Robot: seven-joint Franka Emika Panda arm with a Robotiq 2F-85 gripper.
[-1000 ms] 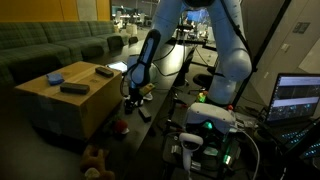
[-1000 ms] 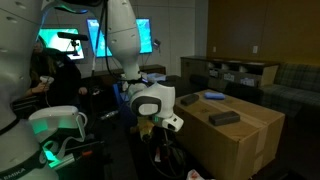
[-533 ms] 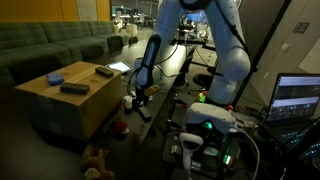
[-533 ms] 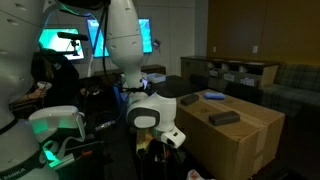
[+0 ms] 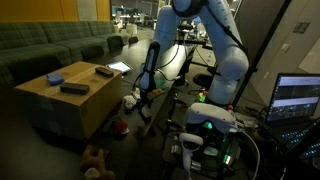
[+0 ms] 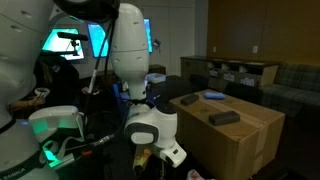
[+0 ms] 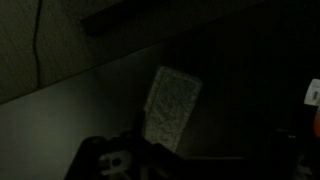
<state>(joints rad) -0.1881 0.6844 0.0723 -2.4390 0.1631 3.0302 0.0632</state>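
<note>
Since a second ago I have brought the arm lower, and its wrist has swung a little to the right, away from the box. The pincer point(image 5: 140, 100) now hangs close to the dark table, just right of the cardboard worktop point(image 5: 60, 105). In an exterior view the big white wrist joint hides most of it, with only the tip point(image 6: 160, 158) peeking out below.

The wrist view is very dark. In it a pale pad point(image 7: 170, 105), rectangular and speckled, lies tilted on a dark surface just beyond the pincer's black body at the bottom edge. I cannot tell whether the two touch, but the fingers stand wide apart. It may be a sponge, but the light is too poor to be sure.

On the worktop, well apart from the pincer, a blue item point(image 5: 55, 78) sits at the left, a dark block point(image 5: 73, 88) lies near it, and another dark piece point(image 5: 104, 71) lies at the far right edge. A stuffed toy point(image 5: 95, 157) lies on the near part of the dark table. A lit laptop point(image 5: 298, 98) stands at the far right, and a green sofa point(image 5: 50, 45) runs along the far left.
</note>
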